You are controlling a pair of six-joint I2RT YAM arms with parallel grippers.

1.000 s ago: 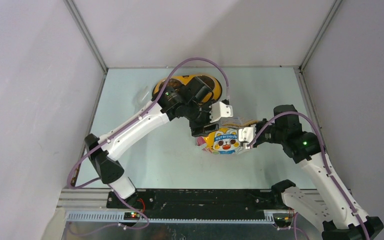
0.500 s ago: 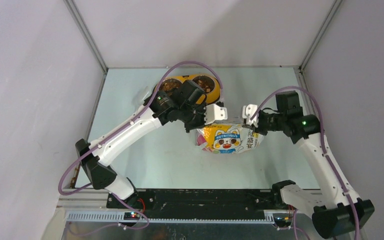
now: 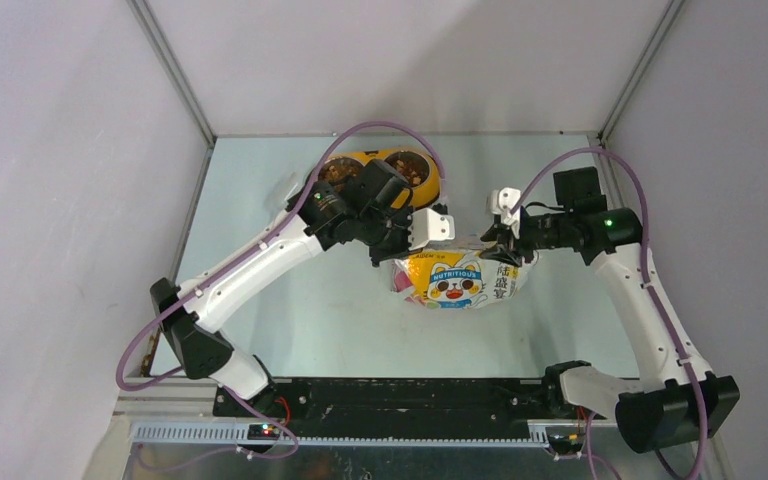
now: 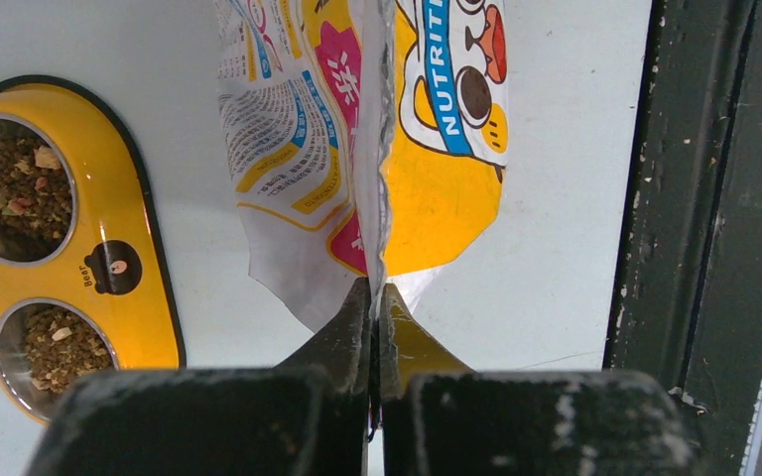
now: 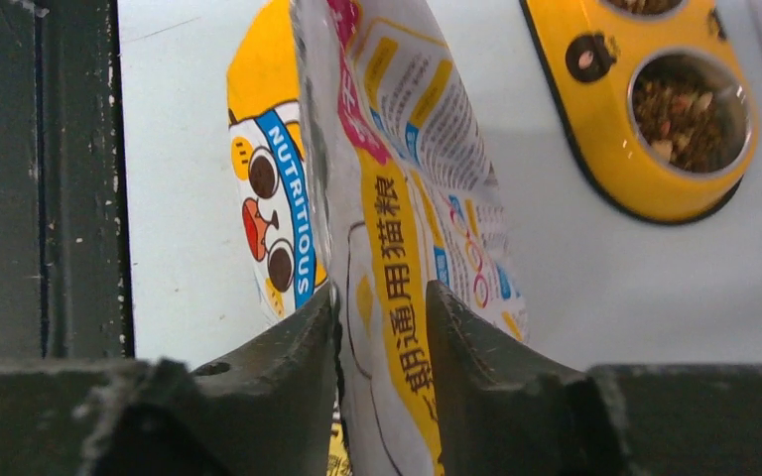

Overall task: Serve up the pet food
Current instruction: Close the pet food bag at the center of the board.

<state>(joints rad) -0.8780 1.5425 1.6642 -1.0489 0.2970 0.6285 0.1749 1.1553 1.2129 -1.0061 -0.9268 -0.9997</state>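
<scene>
The crinkly yellow-white cat bag (image 3: 455,280) lies in the middle of the table. My left gripper (image 4: 377,293) is shut on the bag's (image 4: 437,149) thin sealed edge at its upper left corner (image 3: 412,252). My right gripper (image 5: 379,297) is open at the bag's upper right (image 3: 508,250). Its fingers stand apart with a fold of the bag (image 5: 397,198) between them. Brown pet food (image 4: 25,188) fills both steel cups of the yellow double bowl (image 4: 149,288). That bowl (image 3: 375,157) sits behind my left wrist, and the right wrist view shows it (image 5: 605,169) too.
A black rail (image 3: 400,400) runs along the near table edge, with the arm bases on it. Grey walls close in the table on three sides. A faint clear scoop (image 3: 288,185) lies left of the bowl.
My left gripper has shut on the bag's edge. My right gripper has stayed at the bag's top right edge and opened there.
</scene>
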